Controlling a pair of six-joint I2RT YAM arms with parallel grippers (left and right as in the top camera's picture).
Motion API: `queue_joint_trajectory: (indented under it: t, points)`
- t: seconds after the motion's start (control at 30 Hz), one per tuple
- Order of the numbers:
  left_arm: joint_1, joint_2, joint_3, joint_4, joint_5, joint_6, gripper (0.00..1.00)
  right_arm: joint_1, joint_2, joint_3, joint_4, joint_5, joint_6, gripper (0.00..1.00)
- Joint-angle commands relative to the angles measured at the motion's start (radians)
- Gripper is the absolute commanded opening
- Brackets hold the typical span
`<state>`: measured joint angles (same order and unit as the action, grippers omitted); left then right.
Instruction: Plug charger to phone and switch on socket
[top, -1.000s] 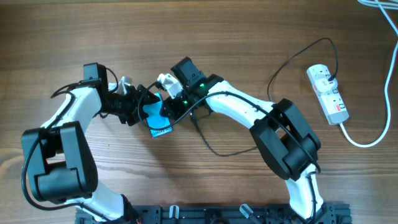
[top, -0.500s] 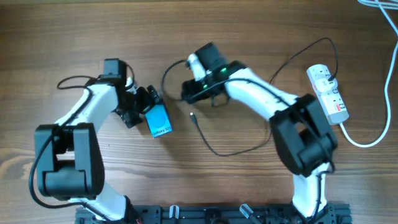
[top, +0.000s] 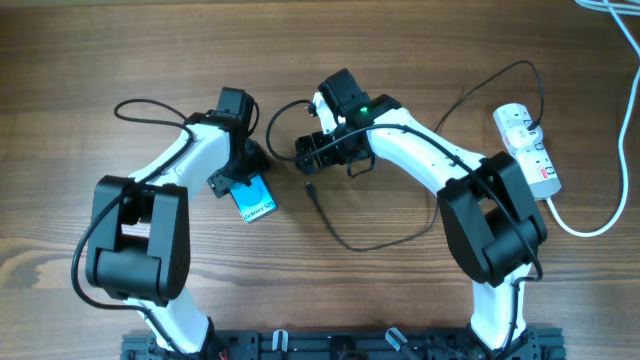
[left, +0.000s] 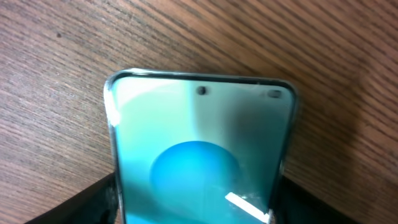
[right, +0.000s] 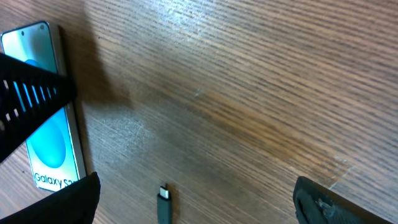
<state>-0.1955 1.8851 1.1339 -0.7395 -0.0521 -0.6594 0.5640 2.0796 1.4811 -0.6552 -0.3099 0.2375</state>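
The phone (top: 260, 204) lies flat on the table with its teal screen up, and it fills the left wrist view (left: 199, 143). My left gripper (top: 245, 184) straddles its upper end, a black finger (left: 93, 205) at each long edge. The charger's thin black cable (top: 345, 240) runs from its plug in the socket (top: 530, 150) to a connector tip (top: 310, 186) lying loose on the wood, a little right of the phone. My right gripper (top: 308, 158) hovers open over that tip (right: 163, 202), with nothing between its fingers (right: 339, 202).
The socket's thick white cord (top: 585, 225) loops along the right edge of the table. The charger cable arcs across the wood behind and beneath my right arm. Bare wood lies in front of the phone and along the left side.
My right gripper opened wide and drew back to the right. My left gripper set the phone flat on the table, loosened, and is now closing on it again.
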Motion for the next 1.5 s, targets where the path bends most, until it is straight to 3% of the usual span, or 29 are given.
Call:
queue_joint_trajectory:
  t: [0.0,0.07,0.27,0.37,0.47,0.6,0.67,0.8,0.83,0.93,1.07,1.13,1.23,1.3,1.4,1.47]
  points:
    - [-0.003,0.051,-0.002,0.006,0.107,0.039,0.64,0.0,-0.017,-0.002,-0.005,-0.138,-0.113,1.0]
    - [0.003,0.051,-0.002,0.005,0.198,0.107,0.59,0.0,-0.017,-0.002,-0.008,-0.217,-0.161,1.0]
    - [0.126,0.051,-0.002,-0.042,0.511,0.301,0.59,0.031,0.011,-0.003,-0.012,-0.328,-0.159,1.0]
    - [0.161,0.051,-0.002,-0.051,0.534,0.316,0.61,0.089,0.042,-0.003,0.02,-0.328,-0.155,1.0]
    - [0.161,0.051,-0.002,-0.051,0.534,0.317,0.62,0.174,0.103,-0.003,0.115,-0.259,-0.002,0.99]
    - [0.161,0.051,-0.002,-0.05,0.534,0.316,0.62,0.211,0.165,-0.003,0.204,-0.26,0.053,0.93]
    - [0.16,0.051,-0.002,-0.05,0.534,0.316,0.63,0.211,0.165,-0.002,0.211,-0.26,0.053,0.79]
    - [0.161,0.051,-0.002,-0.039,0.518,0.315,0.67,0.211,0.165,-0.002,0.195,-0.267,0.054,0.35]
    - [0.161,0.051,-0.002,-0.039,0.518,0.315,0.68,0.211,0.165,-0.002,0.185,-0.268,0.055,0.17]
    - [0.161,0.051,-0.002,-0.038,0.518,0.315,0.96,0.211,0.165,-0.002,0.183,-0.267,0.055,0.06]
    - [0.168,0.043,-0.002,-0.035,0.542,0.315,1.0,0.188,0.141,0.005,0.174,-0.33,0.041,0.04]
    - [0.203,0.004,-0.001,-0.026,0.629,0.327,0.99,0.146,0.098,0.005,0.172,-0.452,0.024,0.04]
    - [0.309,-0.117,-0.001,0.026,1.082,0.472,0.93,0.02,0.03,0.005,0.274,-0.897,0.032,0.04]
    - [0.349,-0.169,-0.001,0.025,1.206,0.544,0.9,-0.024,0.029,0.005,0.375,-1.077,0.115,0.04]
    - [0.347,-0.217,-0.001,0.026,1.398,0.657,0.86,-0.06,0.029,0.005,0.515,-1.152,0.294,0.04]
    - [0.333,-0.217,-0.001,0.029,1.397,0.667,0.85,-0.047,0.029,0.005,0.589,-1.172,0.349,0.04]
